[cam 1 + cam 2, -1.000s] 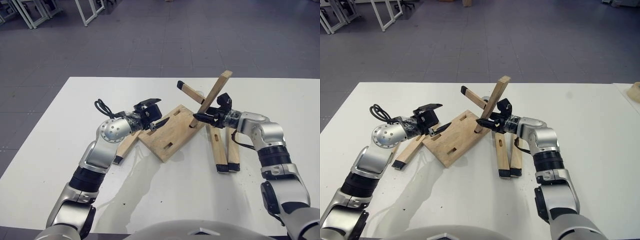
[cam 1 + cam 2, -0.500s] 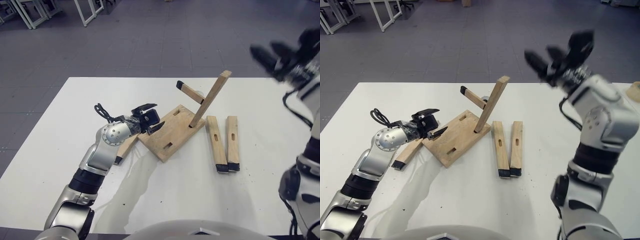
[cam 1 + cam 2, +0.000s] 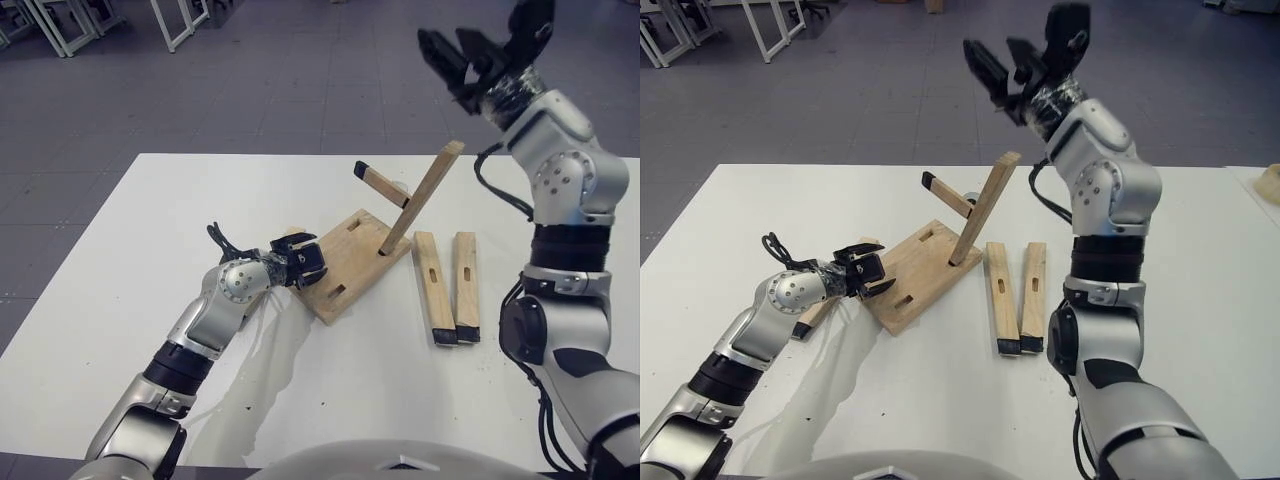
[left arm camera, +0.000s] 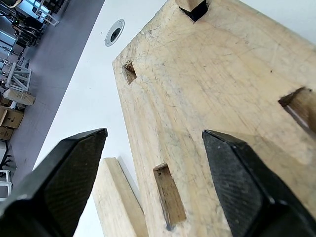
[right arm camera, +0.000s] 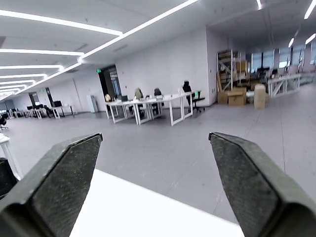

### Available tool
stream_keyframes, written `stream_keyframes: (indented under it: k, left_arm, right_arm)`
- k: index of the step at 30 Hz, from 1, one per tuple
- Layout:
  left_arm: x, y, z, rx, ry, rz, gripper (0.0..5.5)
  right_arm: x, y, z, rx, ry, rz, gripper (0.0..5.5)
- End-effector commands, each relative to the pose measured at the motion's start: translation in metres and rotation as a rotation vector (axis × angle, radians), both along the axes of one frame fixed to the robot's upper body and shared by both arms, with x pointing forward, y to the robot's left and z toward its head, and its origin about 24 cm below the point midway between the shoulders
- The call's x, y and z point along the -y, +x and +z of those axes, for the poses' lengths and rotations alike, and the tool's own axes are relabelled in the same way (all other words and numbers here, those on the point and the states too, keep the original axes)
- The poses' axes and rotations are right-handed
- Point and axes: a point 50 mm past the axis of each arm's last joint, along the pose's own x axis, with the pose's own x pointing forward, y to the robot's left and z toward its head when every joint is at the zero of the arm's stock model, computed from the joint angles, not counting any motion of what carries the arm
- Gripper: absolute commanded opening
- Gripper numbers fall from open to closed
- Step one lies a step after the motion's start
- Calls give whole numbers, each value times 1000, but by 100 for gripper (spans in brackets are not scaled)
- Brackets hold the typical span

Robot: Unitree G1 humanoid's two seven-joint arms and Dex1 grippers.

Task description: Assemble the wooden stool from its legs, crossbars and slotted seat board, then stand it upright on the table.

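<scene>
Your left end effector (image 3: 303,262) is open, with its fingers spread at the left edge of the seat board (image 3: 350,255). The board lies on the table (image 3: 120,250). One leg (image 3: 422,197) stands tilted in a slot at the board's right corner. Two more legs (image 3: 430,285) lie side by side just right of the board. Your right end effector (image 3: 487,42) is open too, high above the board, holding nothing.

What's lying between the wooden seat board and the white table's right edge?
Two slotted wooden legs with black tips lie flat, side by side, on the white table right of the slotted wooden seat board (left eye view).
</scene>
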Motion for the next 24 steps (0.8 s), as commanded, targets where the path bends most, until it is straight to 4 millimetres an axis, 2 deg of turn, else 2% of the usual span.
stream_keyframes:
  k: [1, 3, 4, 5, 7, 8, 9, 10, 11, 12, 14, 16, 20, 22, 24]
  left_arm:
    - [0, -3, -2, -15, -5, 7, 357]
    - [1, -4, -3, -19, -9, 7, 357]
    - [2, -4, -3, -20, -11, 7, 357]
    - [2, -5, -3, -22, -12, 6, 357]
    - [3, -5, -4, -25, -16, 6, 357]
    - [4, -4, -3, -23, -18, 8, 357]
    - [4, -3, -2, -20, -19, 10, 357]
    - [3, -3, -2, -21, -19, 12, 357]
    - [2, -3, -2, -23, -21, 15, 357]
    - [2, -4, -3, -31, -24, 12, 357]
    - [3, -7, -5, -40, -28, 12, 357]
    - [3, -7, -5, -41, -36, 20, 357]
    - [4, -8, -5, -45, -47, 26, 357]
    - [5, -8, -5, -43, -54, 28, 357]
    - [7, -7, -5, -44, -78, 37, 357]
  right_arm:
    - [8, -29, 68, 323, 143, 53, 399]
    - [7, -24, 65, 299, 136, 49, 399]
    - [4, -15, 51, 239, 98, 39, 399]
    - [0, -2, 26, 132, 58, 27, 399]
    - [-12, 18, -44, -109, -59, 42, 399]
    - [-16, 21, -93, -263, -127, 55, 399]
    - [-18, 13, -142, -394, -213, 77, 399]
    - [-18, 2, -174, -490, -259, 96, 399]
    - [-20, -7, -189, -532, -280, 120, 399]
    - [-19, -7, -184, -523, -268, 117, 399]
    - [-16, 2, -151, -438, -207, 87, 399]
    - [-11, 8, -106, -325, -121, 61, 399]
    - [8, -4, -27, -102, 57, 23, 399]
    - [20, -14, -4, -30, 131, -4, 399]
    - [40, -26, 6, 3, 184, -72, 399]
